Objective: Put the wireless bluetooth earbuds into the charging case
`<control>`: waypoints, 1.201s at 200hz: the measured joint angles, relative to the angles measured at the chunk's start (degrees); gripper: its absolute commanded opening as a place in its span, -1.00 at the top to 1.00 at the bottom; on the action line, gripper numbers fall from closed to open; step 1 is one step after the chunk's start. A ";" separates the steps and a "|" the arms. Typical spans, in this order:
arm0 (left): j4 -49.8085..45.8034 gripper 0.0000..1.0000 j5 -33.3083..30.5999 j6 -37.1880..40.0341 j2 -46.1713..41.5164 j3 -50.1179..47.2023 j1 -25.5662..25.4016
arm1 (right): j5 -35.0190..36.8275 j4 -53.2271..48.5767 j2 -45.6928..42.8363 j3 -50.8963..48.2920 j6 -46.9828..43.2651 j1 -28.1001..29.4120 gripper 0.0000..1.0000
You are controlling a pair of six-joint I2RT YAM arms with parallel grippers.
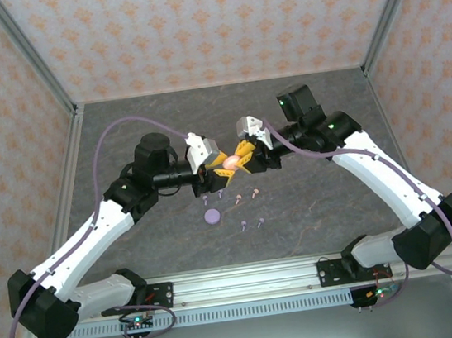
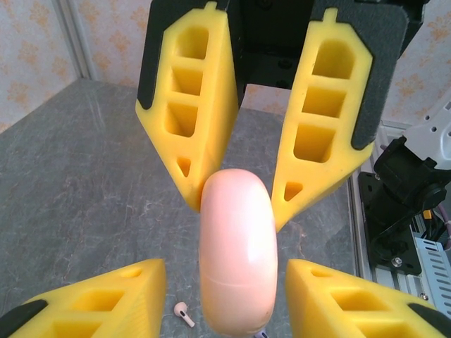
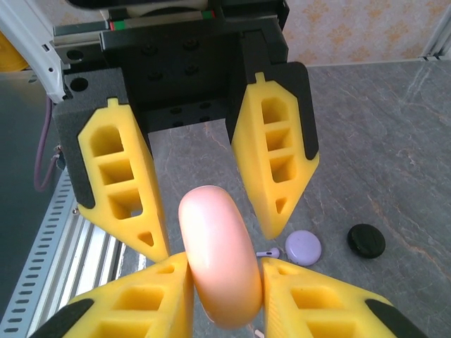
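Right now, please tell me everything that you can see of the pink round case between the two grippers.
The pink case is a smooth, glossy, rounded disc that looks like hard plastic. A thin seam runs across it, and it looks closed. It stands on edge in the air above the table. The right gripper clamps its two broad faces. The left gripper is open around it, with a gap on each side.

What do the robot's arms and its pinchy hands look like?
The left arm and right arm have white shells with black joints, and a small green light glows on each. A thin lilac cable loops along each one. The left gripper and right gripper each have two yellow wedge-shaped fingers with square holes cut through and black backs.
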 measured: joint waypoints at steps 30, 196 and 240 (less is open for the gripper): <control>0.11 0.23 0.02 -0.42 0.07 -0.02 0.00 | -0.15 0.04 0.00 0.00 0.07 0.00 0.45; 0.33 0.73 -0.72 -1.25 0.39 -0.02 -0.72 | 4.63 2.89 -0.11 0.09 3.91 0.15 -0.11; 0.24 0.74 -1.73 -1.25 0.44 -0.02 -0.72 | 7.48 2.54 -0.11 2.16 4.59 -0.07 -0.12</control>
